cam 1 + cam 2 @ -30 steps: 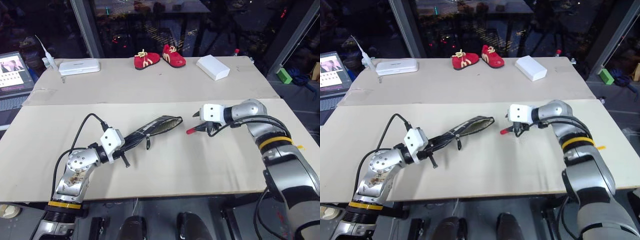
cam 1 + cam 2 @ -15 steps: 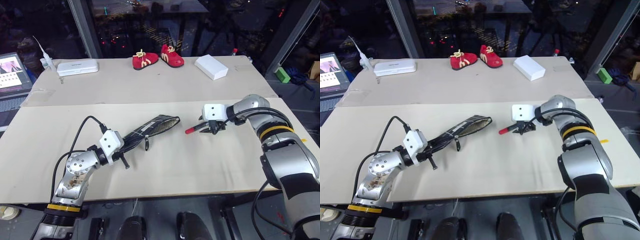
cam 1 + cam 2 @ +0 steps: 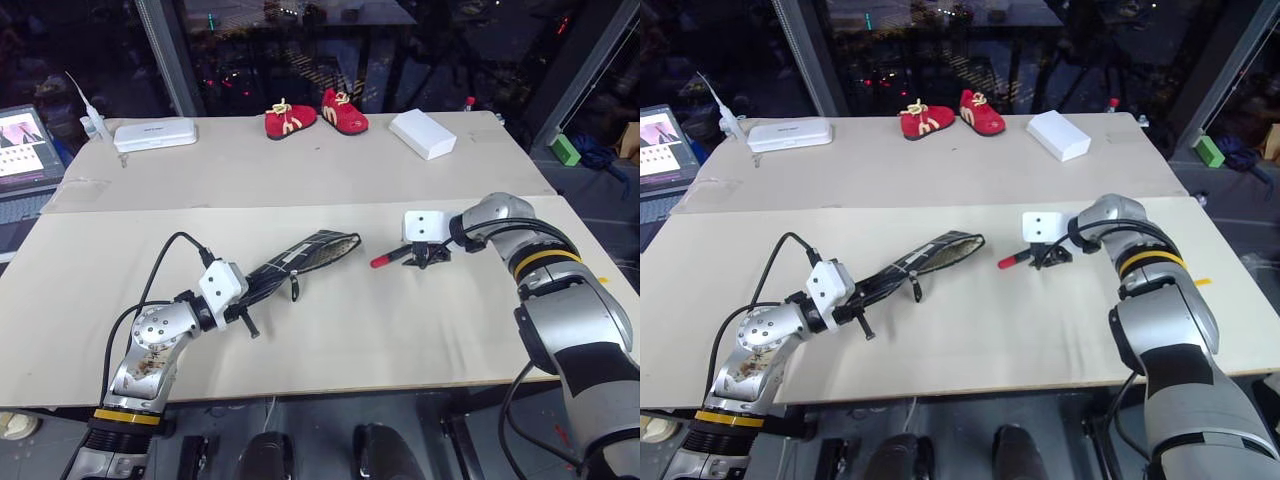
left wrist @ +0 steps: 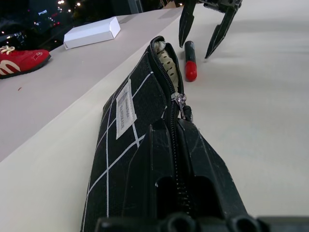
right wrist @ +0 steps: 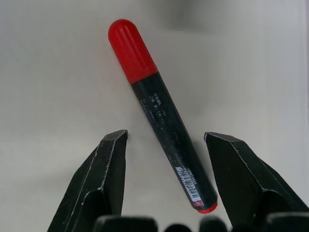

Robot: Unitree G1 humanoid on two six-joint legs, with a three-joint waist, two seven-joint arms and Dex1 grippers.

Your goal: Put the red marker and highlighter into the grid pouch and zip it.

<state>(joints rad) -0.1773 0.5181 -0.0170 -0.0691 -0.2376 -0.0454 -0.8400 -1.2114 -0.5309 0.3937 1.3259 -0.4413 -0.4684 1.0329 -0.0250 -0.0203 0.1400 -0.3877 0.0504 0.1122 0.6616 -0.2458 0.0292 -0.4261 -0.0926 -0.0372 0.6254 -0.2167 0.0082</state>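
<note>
Grid pouch (image 3: 300,258), flat black cloth with thin white lines, is held above the big tan table (image 3: 330,340), its mouth unzipped. Left gripper (image 4: 181,193) pinches the pouch's near end. Right gripper (image 5: 164,159) hangs spread wide around the black red-capped marker (image 5: 159,113), not touching it.

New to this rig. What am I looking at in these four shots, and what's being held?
A humanoid robot with two arms, each ending in a two-fingered pincer. Two pictures come from its head cameras looking down over the table; the other two come from cameras on each wrist.

The left pincer is shut on one end of the grid pouch, whose far end gapes open. The right pincer is open, its fingers either side of the red marker, which lies on the table, not gripped.

Farther back: red shoes and white boxes.
</note>
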